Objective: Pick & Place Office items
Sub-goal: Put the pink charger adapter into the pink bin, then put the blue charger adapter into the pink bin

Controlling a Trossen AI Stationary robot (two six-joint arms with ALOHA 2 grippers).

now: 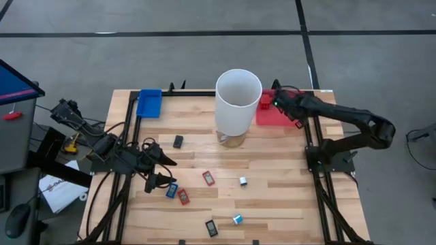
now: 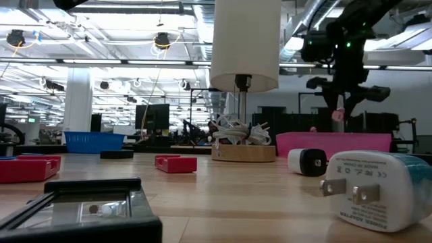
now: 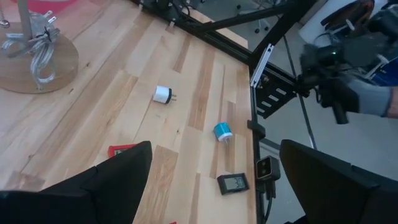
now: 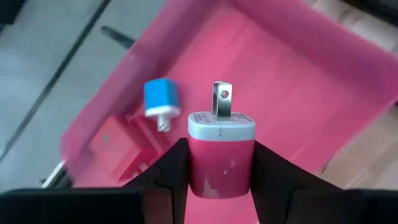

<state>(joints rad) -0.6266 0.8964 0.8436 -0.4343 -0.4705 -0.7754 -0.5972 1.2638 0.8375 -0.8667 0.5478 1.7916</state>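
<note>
My right gripper [image 1: 274,101] hovers over the red tray [image 1: 272,114] at the far right, shut on a red charger plug [image 4: 221,158]. Inside that tray lie a blue charger plug [image 4: 160,99] and a red piece [image 4: 118,146]. My left gripper [image 1: 163,170] stands open above the table's left side with nothing between its fingers. Loose office items lie flat on the wood: a black piece [image 1: 178,141], a red one [image 1: 208,178], a white plug [image 1: 242,181], a blue piece [image 1: 172,190], a red piece [image 1: 183,197], a black piece [image 1: 212,228] and a blue-white plug [image 1: 237,219]. My right gripper pinches the red charger plug by its two opposite body sides [image 4: 194,168] between the two fingers. The fingers slant down from above the tray. The white face with the metal prongs [image 4: 222,99] points away from the fingers. The plug is lifted clear above the red tray's floor.
A tall white cylinder [image 1: 238,102] stands on a round wooden base with coiled cords [image 2: 236,131] at the table's far middle. A blue tray [image 1: 149,103] sits at the far left. Black frame rails [image 1: 315,170] run along the left and right table edges.
</note>
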